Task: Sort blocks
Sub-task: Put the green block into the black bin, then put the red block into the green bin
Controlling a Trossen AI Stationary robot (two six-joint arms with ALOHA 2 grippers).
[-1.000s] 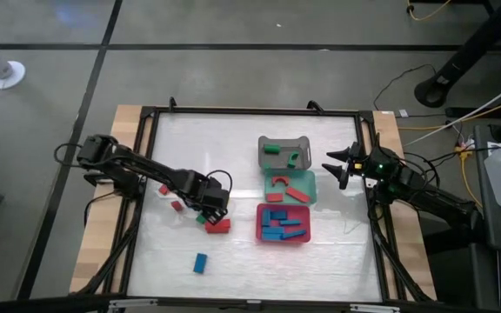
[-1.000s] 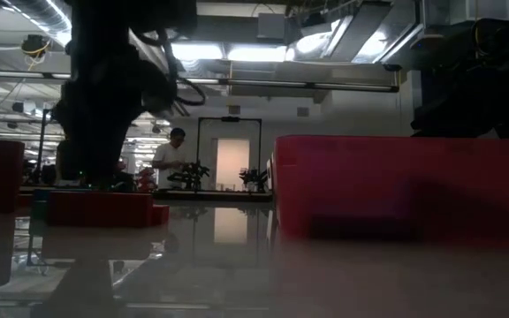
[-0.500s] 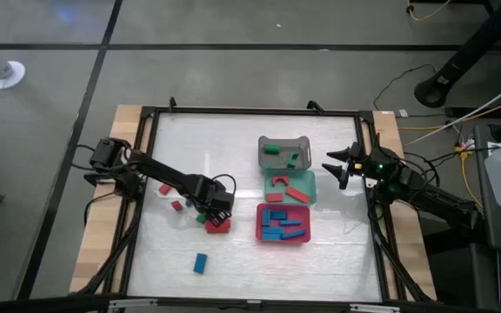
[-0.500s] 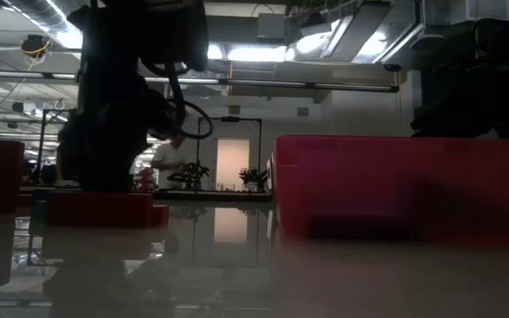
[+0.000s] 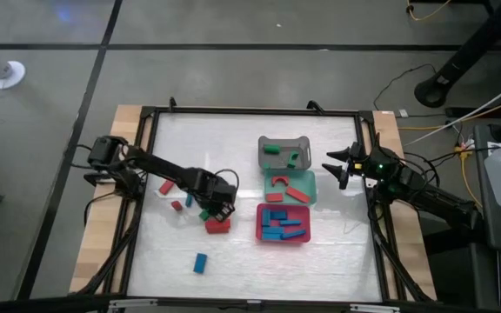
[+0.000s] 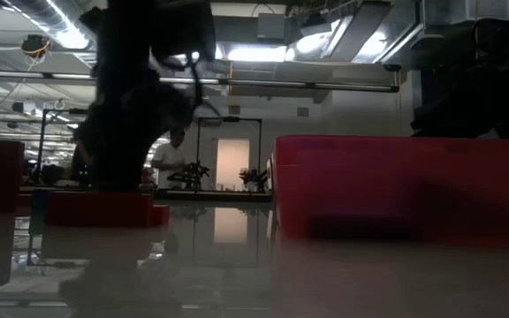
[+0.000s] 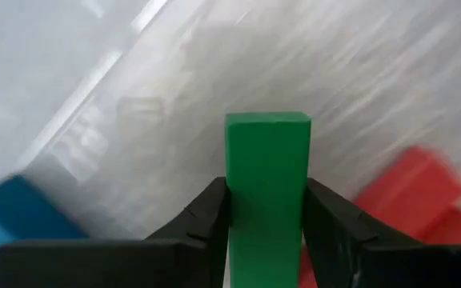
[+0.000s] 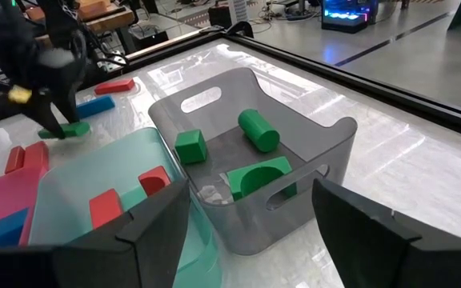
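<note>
Left gripper (image 5: 218,207) clamped on green block (image 7: 266,184), block end-on between fingers (image 7: 206,220). Since half second ago: gripper lowered beside red block (image 5: 217,226), closed on green block. Judgement: pick done, carry to grey tray (image 5: 263,155) next, where greens already lie. Right gripper (image 5: 337,168) waits beside grey tray, fingers spread wide. Loose blue block (image 5: 200,263) near table front, small reds nearer left arm. Red tray (image 5: 260,233) holds blues, teal tray (image 5: 311,184) holds reds.
</note>
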